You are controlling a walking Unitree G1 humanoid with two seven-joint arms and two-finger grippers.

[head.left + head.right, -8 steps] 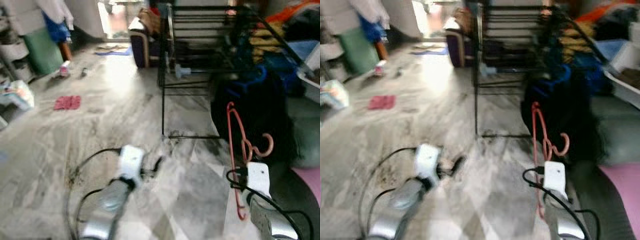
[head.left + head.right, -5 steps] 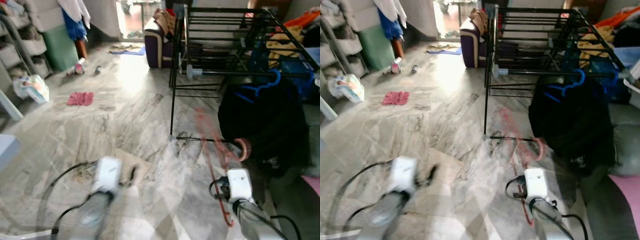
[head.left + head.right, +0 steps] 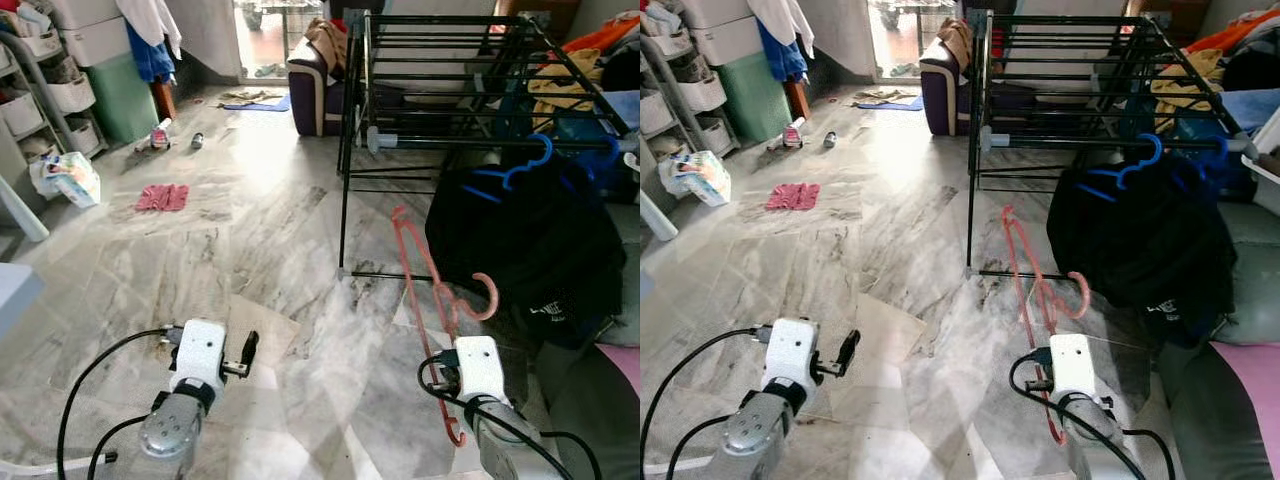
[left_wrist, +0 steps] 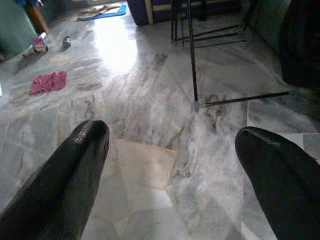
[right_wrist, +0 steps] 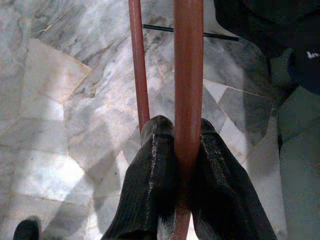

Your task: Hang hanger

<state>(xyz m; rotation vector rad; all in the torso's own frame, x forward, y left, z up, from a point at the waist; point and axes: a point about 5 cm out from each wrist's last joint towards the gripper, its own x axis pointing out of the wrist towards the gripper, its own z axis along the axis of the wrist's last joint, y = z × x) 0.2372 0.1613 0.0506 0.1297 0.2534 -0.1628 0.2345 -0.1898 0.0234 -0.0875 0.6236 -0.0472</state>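
currently, in the left eye view, the right tool point(image 3: 447, 372) carried the red hanger point(image 3: 425, 285) sideways, hook to the right, short of the black drying rack point(image 3: 440, 80); the step in hand was transport. the next move likely called for raising the hook onto a rack bar. white writing on the black garment point(image 3: 525, 245) was illegible.

the left wrist view showed the left tool point(image 4: 172, 150) released, holding nothing, above the marble floor point(image 4: 150, 100).

the right wrist view showed fingers point(image 5: 160, 200) clenched on the hanger's bar.
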